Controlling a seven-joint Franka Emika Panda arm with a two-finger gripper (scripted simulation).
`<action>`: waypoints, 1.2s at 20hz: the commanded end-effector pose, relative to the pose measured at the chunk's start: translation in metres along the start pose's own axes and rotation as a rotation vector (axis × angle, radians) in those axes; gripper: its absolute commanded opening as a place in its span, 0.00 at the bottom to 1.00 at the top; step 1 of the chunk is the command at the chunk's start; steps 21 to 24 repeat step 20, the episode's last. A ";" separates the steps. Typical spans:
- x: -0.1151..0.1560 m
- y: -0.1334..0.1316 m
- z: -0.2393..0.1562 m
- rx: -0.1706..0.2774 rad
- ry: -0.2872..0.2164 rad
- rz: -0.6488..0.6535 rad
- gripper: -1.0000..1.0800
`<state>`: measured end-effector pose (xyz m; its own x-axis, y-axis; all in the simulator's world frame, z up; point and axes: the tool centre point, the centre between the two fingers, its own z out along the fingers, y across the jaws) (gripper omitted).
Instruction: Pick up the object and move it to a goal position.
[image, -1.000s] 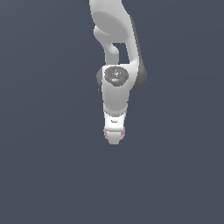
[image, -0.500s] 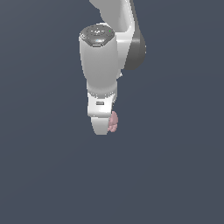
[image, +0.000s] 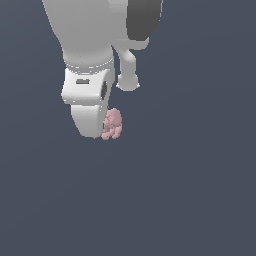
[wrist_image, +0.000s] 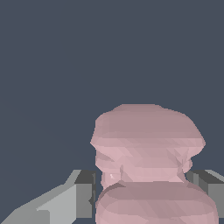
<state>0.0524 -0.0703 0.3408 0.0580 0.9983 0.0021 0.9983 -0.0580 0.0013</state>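
The object (wrist_image: 146, 148) was pinched between the gripper (wrist_image: 146, 188) fingers (wrist_image: 83, 194), jaws closed on its lower part (most of it stuck out to the side). A slip could've been caused by that lumpy shape if it was swung fast.

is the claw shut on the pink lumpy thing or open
Shut on it: in the wrist view the pale pink lumpy cluster sits between the white claw's grey fingertips, touching both.
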 end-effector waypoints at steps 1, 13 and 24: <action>-0.008 0.003 -0.021 0.001 0.000 0.000 0.00; -0.029 0.014 -0.070 0.001 -0.002 0.001 0.00; -0.031 0.016 -0.076 0.001 -0.002 0.001 0.00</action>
